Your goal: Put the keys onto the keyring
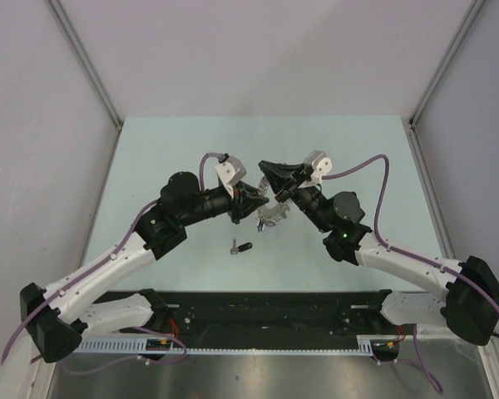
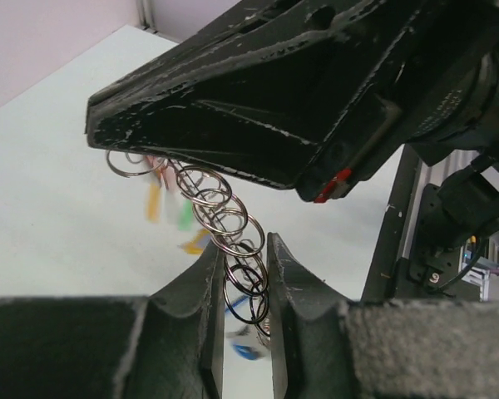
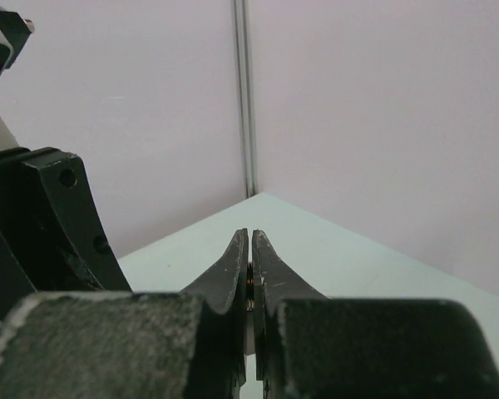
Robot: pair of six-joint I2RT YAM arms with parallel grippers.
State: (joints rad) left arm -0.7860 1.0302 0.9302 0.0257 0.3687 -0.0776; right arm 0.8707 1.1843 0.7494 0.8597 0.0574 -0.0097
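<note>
The keyring (image 1: 271,214) hangs above the middle of the table between both grippers. In the left wrist view it shows as a chain of small silver rings (image 2: 220,216) with blurred yellow, green and blue key heads behind it. My left gripper (image 2: 244,258) is open a little, and the lower rings hang in the narrow gap between its fingers. My right gripper (image 1: 264,168) is shut on the keyring's top; a thin metal glint sits between its pressed fingers (image 3: 250,237). One key with a dark head (image 1: 241,247) lies loose on the table in front of the grippers.
A black rail (image 1: 258,307) runs along the table's near edge by the arm bases. Grey walls and a corner post (image 3: 246,100) close in the back and sides of the pale green table (image 1: 191,150). Purple cables loop over both wrists.
</note>
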